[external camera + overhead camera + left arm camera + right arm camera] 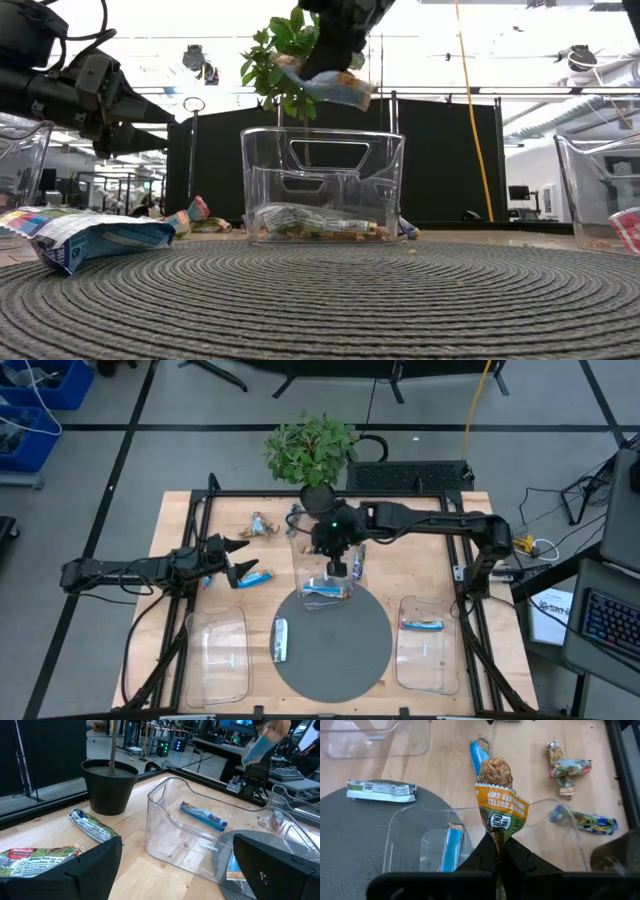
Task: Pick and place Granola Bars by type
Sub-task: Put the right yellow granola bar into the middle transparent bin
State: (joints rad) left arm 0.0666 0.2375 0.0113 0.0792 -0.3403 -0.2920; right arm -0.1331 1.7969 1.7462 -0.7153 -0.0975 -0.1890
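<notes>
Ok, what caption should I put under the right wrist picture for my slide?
The right gripper, shut on an orange-wrapped granola bar, holds it above the clear tray.

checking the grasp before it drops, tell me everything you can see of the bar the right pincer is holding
The held bar has an orange and green shiny wrapper with bare brown granola sticking out of its open end, pointing away from the wrist. The right pincer is shut on its other end, so it hangs free above the middle clear tray, touching nothing but the fingers. In the low view it sits tilted, high over the tray's rim, in front of the plant.
</notes>
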